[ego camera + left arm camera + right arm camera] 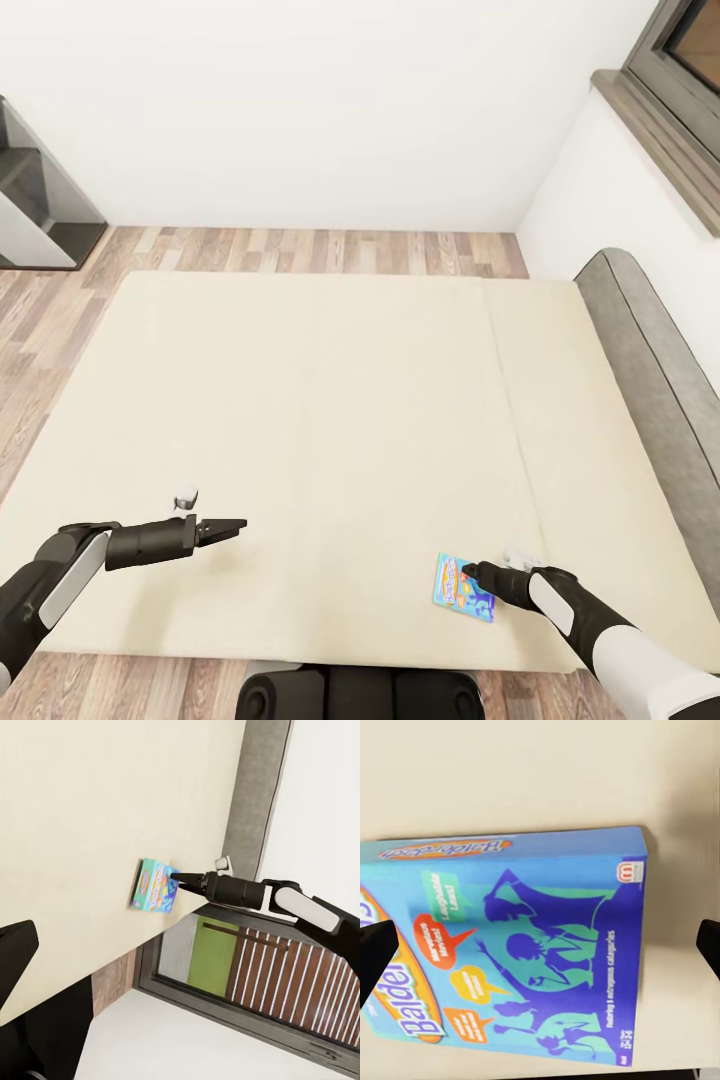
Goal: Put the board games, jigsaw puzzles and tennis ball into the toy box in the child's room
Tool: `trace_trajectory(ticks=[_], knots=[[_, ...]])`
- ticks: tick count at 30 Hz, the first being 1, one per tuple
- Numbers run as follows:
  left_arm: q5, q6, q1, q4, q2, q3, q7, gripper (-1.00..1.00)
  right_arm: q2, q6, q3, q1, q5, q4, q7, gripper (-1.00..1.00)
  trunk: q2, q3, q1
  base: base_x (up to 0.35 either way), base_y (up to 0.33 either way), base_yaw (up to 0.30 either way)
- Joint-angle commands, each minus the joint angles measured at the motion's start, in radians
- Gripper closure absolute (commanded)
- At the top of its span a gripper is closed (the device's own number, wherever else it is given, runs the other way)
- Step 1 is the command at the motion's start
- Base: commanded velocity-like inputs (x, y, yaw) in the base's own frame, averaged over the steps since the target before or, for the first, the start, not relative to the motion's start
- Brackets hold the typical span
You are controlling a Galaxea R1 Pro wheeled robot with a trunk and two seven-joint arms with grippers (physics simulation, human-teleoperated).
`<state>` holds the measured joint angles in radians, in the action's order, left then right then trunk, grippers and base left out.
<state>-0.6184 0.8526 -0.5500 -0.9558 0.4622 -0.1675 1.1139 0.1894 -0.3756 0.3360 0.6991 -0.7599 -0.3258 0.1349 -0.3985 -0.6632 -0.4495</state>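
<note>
A blue board game [510, 952] is lying flat on the cream bed [540, 772], taking up most of the right wrist view. Its cover is showing dark blue cartoon figures, orange and green speech bubbles and large purple lettering. The right tool [540, 949] is hovering just above the box, its two dark fingertips [375, 952] standing wide apart at either edge of the picture.

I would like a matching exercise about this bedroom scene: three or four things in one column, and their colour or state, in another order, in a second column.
Things:
1. flat blue board game box
2. large bed mattress
3. left gripper
4. padded headboard

Colour or state:
A. grey
B. plain cream-beige
C. empty, above the mattress
D. lying at the right gripper's fingertips

Pairs: 1-D, 2-B, 3-C, 4-A
</note>
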Motion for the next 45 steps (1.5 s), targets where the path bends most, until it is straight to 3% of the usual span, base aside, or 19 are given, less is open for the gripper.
trace_trajectory(ticks=[1, 32, 40, 45], knots=[[-0.006, 0.006, -0.001, 0.0, 0.001, -0.003, 0.0, -1.0, 0.001, -0.003, 0.004, 0.0, -0.001, -0.001, 0.002, -1.0, -0.002, -0.002, -0.001, 0.0, 0.0, 0.0], [-0.006, 0.006, -0.001, 0.0, 0.001, -0.003, 0.0, -1.0, 0.001, -0.002, 0.003, -0.001, -0.002, -0.009, 0.006, -1.0, -0.002, -0.026, -0.001, 0.0, 0.0, 0.0], [-0.006, 0.006, -0.001, 0.0, 0.001, -0.003, 0.0, -1.0, 0.001, -0.001, 0.003, -0.001, -0.001, -0.01, 0.119, -1.0, -0.002, -0.027, -0.001, 0.0, 0.0, 0.0], [-0.006, 0.006, -0.001, 0.0, 0.001, -0.003, 0.0, -1.0, 0.001, 0.0, 0.004, -0.001, -0.001, -0.01, 0.142, -1.0, -0.002, -0.027, -0.001, 0.0, 0.0, 0.0]])
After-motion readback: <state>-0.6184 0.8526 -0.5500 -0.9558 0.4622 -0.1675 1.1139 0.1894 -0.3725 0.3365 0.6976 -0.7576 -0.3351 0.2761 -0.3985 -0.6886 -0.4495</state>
